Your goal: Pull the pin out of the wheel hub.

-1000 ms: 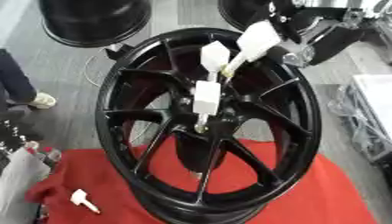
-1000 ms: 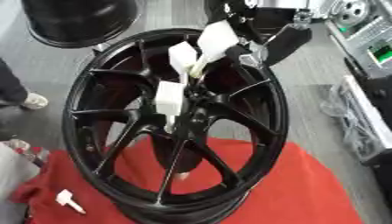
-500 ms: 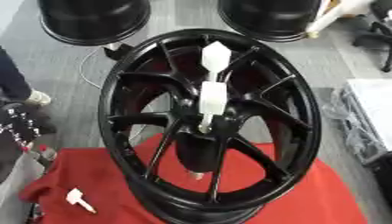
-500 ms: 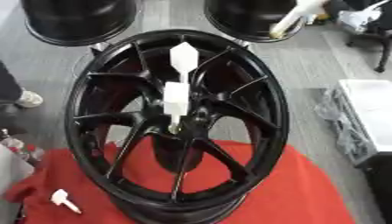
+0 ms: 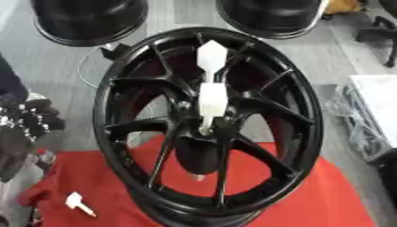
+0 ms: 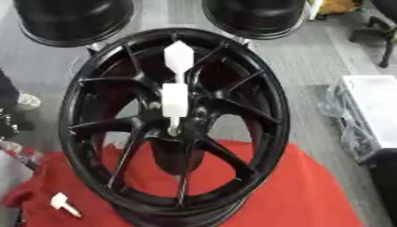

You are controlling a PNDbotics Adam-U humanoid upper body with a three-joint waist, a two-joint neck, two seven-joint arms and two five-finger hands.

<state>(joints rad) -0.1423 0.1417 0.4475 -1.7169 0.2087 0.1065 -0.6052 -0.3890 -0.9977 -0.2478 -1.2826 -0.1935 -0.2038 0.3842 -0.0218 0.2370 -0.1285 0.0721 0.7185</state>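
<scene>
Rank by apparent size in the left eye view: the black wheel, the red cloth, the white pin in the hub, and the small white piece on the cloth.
1. black wheel
2. red cloth, partly hidden under the wheel
3. white pin
4. small white piece

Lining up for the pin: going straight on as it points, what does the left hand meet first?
Likely the left hand meets the wheel rim well before the white pin; depth unclear.

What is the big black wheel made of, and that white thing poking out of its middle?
The wheel looks like glossy black-painted metal: its spokes catch light. The white pin seems matte plastic, though that is uncertain. The cloth underneath looks like soft red fabric.
</scene>
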